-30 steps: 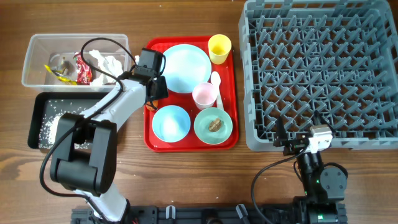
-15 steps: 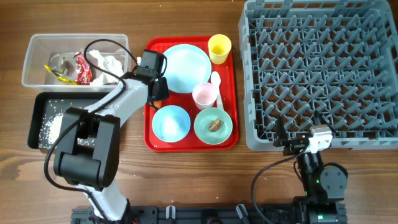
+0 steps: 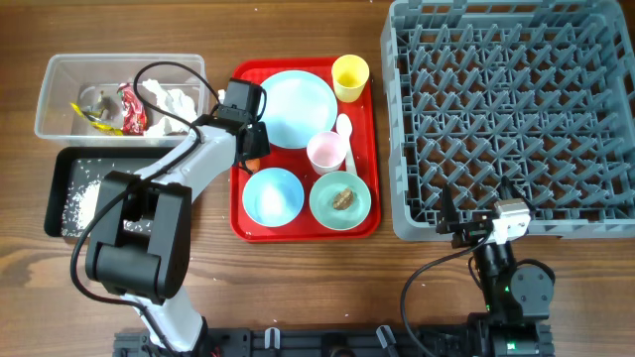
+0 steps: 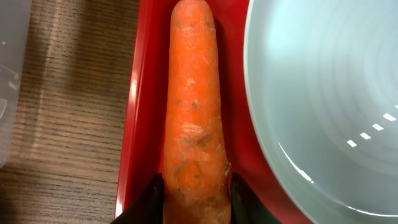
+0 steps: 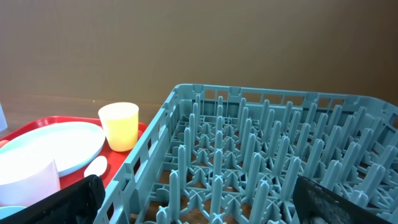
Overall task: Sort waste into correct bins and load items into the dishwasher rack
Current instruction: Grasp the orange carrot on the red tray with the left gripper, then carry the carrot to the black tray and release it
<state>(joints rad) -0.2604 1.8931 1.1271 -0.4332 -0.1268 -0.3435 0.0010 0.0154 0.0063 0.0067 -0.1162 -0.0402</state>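
orange carrot [image 4: 193,106] being sorted: left gripper [image 4: 194,190] is clamping it, right gripper [image 5: 199,205] gaping idle; next likely calling for lifting to black tray [image 3: 58,188].

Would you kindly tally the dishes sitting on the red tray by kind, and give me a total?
Plate: 1
Bowls: 2
Cups: 2
Spoon: 1
Total: 6

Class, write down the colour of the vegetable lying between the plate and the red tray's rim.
Orange; the carrot shows best in the left wrist view.
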